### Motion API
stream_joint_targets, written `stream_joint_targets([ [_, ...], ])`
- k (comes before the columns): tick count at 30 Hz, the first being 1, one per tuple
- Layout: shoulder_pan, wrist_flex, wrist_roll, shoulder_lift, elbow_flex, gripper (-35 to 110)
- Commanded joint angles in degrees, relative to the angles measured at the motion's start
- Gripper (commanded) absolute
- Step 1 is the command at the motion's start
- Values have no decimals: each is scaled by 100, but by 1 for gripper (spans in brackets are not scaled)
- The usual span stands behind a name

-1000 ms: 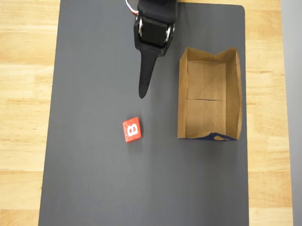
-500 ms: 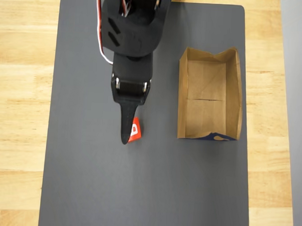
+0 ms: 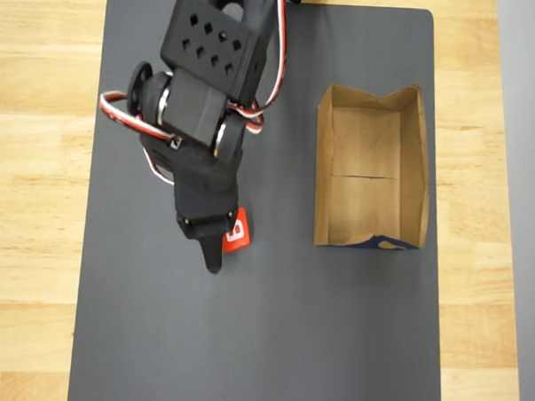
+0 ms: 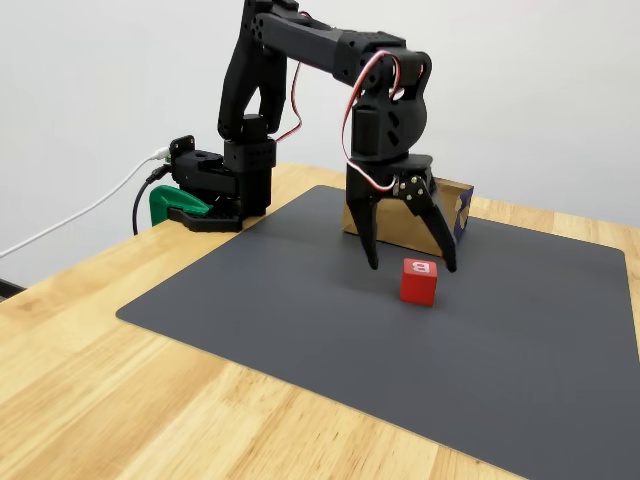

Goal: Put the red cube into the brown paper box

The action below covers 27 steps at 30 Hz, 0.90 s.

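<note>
Since half a second ago the black arm has reached further down the overhead picture and rolled its wrist, and its body now covers slightly less of the small bright red-orange cube; cube and box lie where they were.

From overhead, the cube sits on the dark grey rectangular mat, near its middle, with the white letter B on its top face partly showing. The black two-finger gripper hangs over the cube's left part, one dark finger tip reaching just past the cube toward the bottom of the picture. How far the fingers stand apart cannot be told from this view. The rectangular tray-like box of creased brown kraft paper lies well to the right of the cube near the mat's right edge, with a strip of dark blue at its lower short edge.

The fixed view from the side shows the gripper pointing down with its two fingers spread wide, tips low over the mat on either side of the cube. Neither finger touches the cube. The cube rests on the mat, the B facing up. The brown box stands behind the gripper, partly hidden by it. The mat lies on a light wooden table.
</note>
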Motion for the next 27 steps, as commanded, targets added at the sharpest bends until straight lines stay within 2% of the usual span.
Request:
stream_joint_targets([
  [1, 53, 229, -202, -97, -334, 39],
  [14, -114, -422, -914, -483, -422, 39],
  [27, -299, -272, -1011, -589, -404, 39],
])
